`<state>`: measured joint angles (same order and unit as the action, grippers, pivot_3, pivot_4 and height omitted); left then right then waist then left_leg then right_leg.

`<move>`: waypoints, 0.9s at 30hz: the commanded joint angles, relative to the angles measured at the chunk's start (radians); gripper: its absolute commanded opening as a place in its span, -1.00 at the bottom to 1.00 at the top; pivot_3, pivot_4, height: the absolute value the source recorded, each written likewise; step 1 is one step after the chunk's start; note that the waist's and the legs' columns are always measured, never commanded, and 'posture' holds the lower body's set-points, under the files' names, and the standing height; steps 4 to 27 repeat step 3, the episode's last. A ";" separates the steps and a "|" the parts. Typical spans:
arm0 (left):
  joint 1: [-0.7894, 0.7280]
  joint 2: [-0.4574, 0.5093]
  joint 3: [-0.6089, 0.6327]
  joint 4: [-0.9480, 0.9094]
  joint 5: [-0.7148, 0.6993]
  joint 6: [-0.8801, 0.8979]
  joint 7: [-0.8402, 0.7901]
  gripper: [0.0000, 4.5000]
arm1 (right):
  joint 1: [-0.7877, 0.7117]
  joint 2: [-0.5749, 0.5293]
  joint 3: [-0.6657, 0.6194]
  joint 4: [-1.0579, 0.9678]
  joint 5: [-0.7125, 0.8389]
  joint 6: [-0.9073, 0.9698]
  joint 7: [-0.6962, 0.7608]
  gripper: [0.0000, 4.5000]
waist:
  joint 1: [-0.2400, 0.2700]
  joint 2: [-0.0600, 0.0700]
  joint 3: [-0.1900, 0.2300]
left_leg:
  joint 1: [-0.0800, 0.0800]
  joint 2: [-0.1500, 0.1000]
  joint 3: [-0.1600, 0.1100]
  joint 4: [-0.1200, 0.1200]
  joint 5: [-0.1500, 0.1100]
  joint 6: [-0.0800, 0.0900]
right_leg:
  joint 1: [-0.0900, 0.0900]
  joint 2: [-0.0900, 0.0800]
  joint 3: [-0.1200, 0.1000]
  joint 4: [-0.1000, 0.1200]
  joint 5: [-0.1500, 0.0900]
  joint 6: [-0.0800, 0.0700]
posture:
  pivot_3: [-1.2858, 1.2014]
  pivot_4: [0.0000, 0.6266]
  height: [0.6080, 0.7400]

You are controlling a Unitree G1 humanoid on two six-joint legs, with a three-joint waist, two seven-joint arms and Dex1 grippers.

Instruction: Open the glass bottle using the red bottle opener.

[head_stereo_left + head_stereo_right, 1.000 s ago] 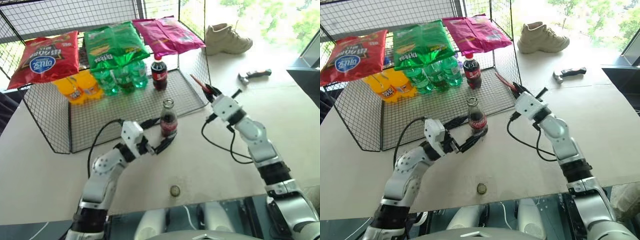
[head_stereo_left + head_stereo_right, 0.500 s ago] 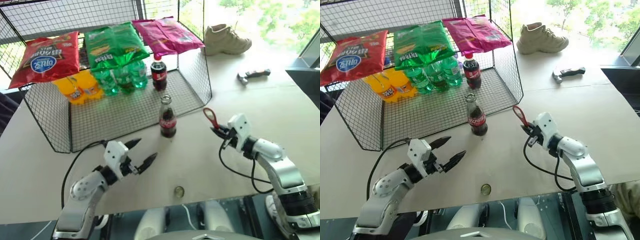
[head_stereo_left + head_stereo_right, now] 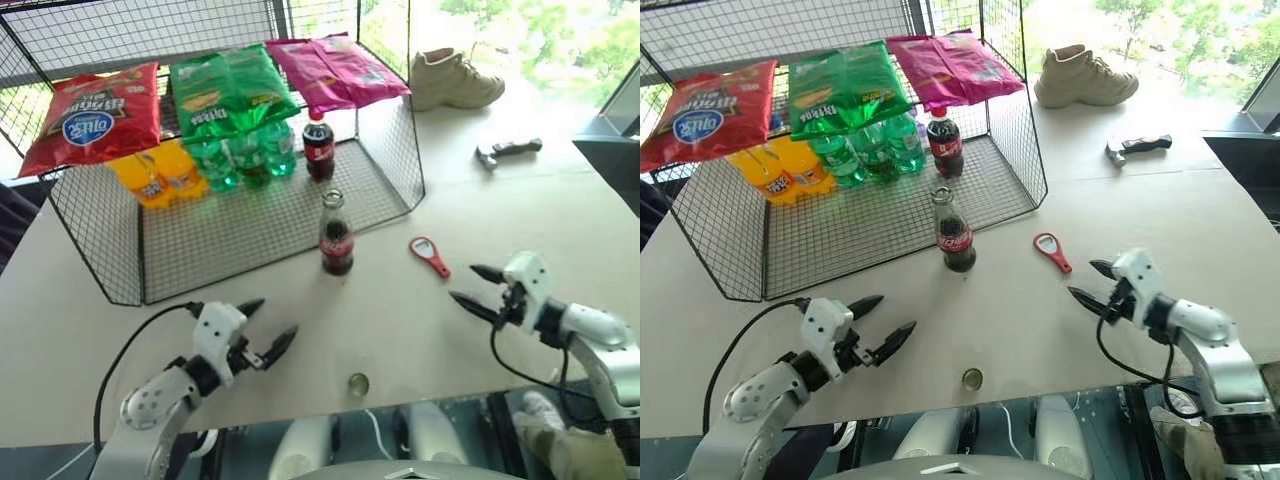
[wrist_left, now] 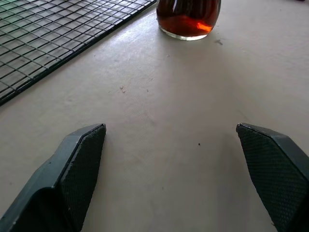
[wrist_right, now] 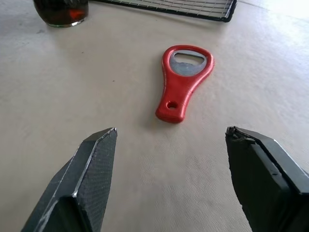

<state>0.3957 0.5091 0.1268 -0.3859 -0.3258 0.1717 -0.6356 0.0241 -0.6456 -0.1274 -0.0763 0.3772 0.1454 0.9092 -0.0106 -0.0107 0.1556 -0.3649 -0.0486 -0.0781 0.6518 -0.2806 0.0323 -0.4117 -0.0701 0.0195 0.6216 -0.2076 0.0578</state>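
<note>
While the glass bottle stands uncapped by the wire basket and the red bottle opener lies flat on the desk, both the left gripper and right gripper have fingers spread and empty, so looks basically done, next just pull clear.

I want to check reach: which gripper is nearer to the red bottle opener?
Right. The right gripper is just beside the red bottle opener; the left gripper is far across, beyond the glass bottle.

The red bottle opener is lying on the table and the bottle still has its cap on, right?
Not quite. The red bottle opener does lie on the table, but the glass bottle is already open; the left eye view shows its cap lying on the table.
</note>
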 commanded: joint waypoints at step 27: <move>0.045 0.019 0.050 -0.019 0.011 -0.024 -0.006 1.00 | 0.016 -0.054 -0.104 0.053 0.064 -0.092 0.127 0.61 | -0.001 0.000 0.000 | 0.001 0.001 0.001 0.000 0.000 0.000 | 0.001 0.000 0.000 0.000 -0.001 -0.001 | 0.03 -0.52 1.00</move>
